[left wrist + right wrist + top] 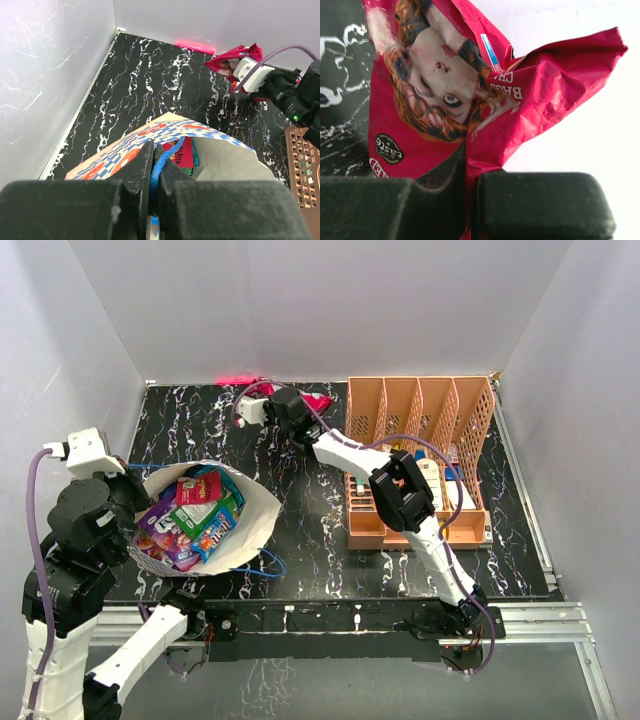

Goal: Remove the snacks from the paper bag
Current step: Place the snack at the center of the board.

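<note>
The paper bag (255, 520) lies open on the black table at the left, with several snack packets (195, 520) inside, red, green, purple and blue. My left gripper (153, 156) is shut on the bag's blue cord handle (165, 152) at its checkered rim (150, 135). A red packet (186, 152) shows inside the mouth. My right gripper (470, 170) is shut on a red snack packet (440, 100), held at the table's far edge near the back wall. That packet also shows in the top view (316, 401) and in the left wrist view (232, 57).
A peach slotted organizer (420, 455) with small bottles and boxes stands at the right. White walls close in the table on three sides. A second blue cord loop (268, 565) lies by the bag's near side. The right arm (400, 490) stretches across the table's middle.
</note>
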